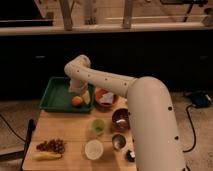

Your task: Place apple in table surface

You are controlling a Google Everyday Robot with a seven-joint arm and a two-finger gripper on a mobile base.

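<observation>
The apple (77, 101), small and orange-red, lies in the front right corner of the green tray (56, 95). The white arm reaches from the lower right, bends at an elbow above the tray and comes down to the gripper (80, 92), which is open above the apple and not touching it. The table surface (65, 129) is a light tan wooden top just in front of the tray.
A bowl (105, 98) with orange and white contents stands right of the tray. On the table are a dark bowl (121, 119), a green cup (98, 126), a white cup (93, 148), a metal cup (118, 141), grapes (52, 145) and a banana (46, 156).
</observation>
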